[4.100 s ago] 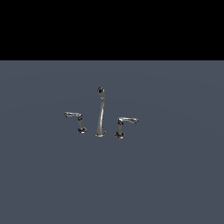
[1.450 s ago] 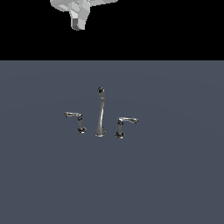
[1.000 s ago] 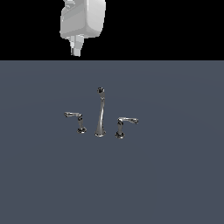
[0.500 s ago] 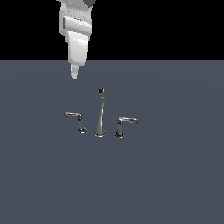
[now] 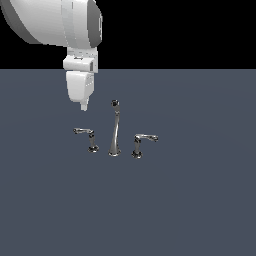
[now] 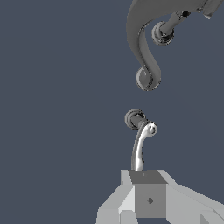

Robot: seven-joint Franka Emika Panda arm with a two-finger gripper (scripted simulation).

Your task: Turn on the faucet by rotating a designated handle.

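On flat slate-grey surface (image 5: 190, 210): chrome faucet (image 5: 115, 131); black backdrop behind.

A bare simulated test scene: a flat slate-grey floor (image 5: 200, 200) under black void, one chrome faucet (image 5: 115, 131) at centre.

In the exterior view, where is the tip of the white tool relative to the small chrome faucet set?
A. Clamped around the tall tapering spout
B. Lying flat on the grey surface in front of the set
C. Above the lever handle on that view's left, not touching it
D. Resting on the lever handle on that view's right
C: the white tool hangs in the air over the slim chrome lever handle on the exterior view's left, with a clear gap between them.
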